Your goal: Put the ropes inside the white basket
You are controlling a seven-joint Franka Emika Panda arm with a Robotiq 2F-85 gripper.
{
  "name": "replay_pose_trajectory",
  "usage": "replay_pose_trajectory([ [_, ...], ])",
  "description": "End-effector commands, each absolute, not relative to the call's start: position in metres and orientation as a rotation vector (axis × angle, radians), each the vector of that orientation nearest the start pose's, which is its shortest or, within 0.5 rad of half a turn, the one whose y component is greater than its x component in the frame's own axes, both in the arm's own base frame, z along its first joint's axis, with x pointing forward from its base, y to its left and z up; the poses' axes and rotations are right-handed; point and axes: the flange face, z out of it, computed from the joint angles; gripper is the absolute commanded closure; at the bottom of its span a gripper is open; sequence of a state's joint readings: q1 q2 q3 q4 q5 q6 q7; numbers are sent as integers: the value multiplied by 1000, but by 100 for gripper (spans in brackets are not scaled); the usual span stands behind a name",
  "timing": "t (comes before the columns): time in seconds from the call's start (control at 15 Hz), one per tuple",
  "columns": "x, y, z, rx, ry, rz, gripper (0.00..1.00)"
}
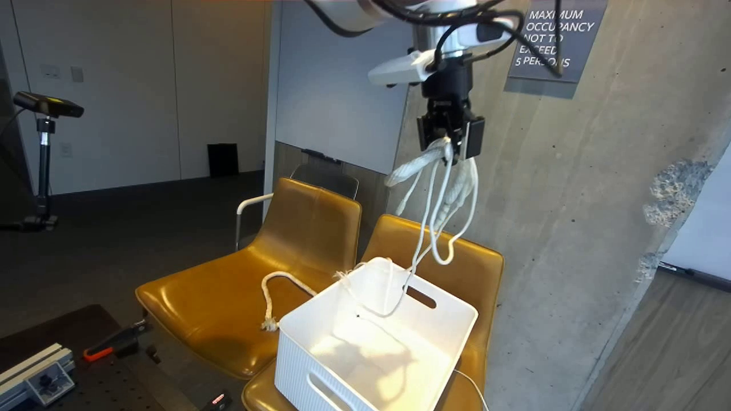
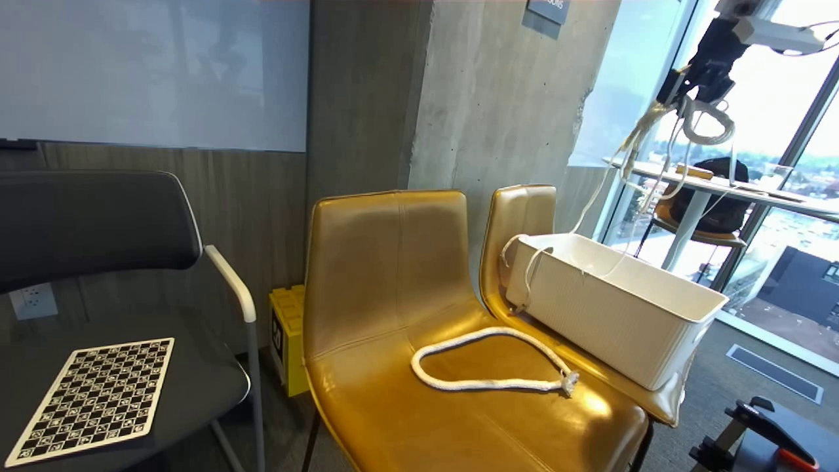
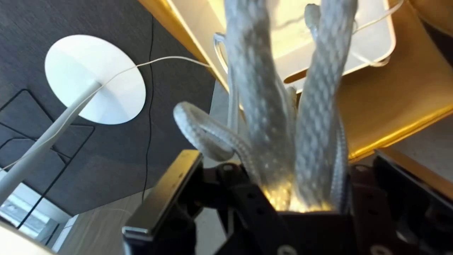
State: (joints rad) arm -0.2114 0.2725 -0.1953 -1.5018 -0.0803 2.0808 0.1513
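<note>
Placing: ropes [image 1: 420,164] in grip high above the white basket [image 1: 294,359], not yet released

Grip: jaws clamped on the upper part of the ropes; slack loops dangle below the gripper [image 1: 450,141], one length reaching down into the basket. Some also looks draped over the basket's outer wall. A loose rope [image 2: 485,385] lies on the chair [image 2: 419,308] beside the basket; cannot tell whether it joins the held ropes.

Step (judged): centre the ropes over the basket before going down; in the wrist view they seem offset towards the backrest [image 1: 480,274] at one end of the basket, though depth is hard to read. Lower slowly until the dangling loops gather on the basket floor and the fingers [image 1: 476,137] near the rim, so lengths fold inward rather than spilling. Only then part the jaws and lift straight up, checking that no loop snags. Draped lengths and the loose rope probably need a separate pick.

Pose: arm [image 1: 355,14] reaches in from above the basket, gripper pointing down, well apart from the rim.
</note>
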Motion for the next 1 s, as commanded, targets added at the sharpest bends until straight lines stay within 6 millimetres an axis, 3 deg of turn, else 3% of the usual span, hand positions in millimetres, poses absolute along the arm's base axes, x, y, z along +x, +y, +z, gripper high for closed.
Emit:
replay_pose_trajectory([
  [0.0,623,-196,474,-3137,700,-327,100],
  [0.2,621,-177,419,-3151,644,-200,100],
  [0.47,613,-188,379,-3164,648,-174,100],
  [0.53,613,-193,376,-3169,642,-223,93],
  [0.6,613,-196,376,-3175,634,-265,74],
  [0.8,613,-196,384,-3182,607,-423,54],
  [0.93,613,-180,399,-3173,564,-528,39],
])
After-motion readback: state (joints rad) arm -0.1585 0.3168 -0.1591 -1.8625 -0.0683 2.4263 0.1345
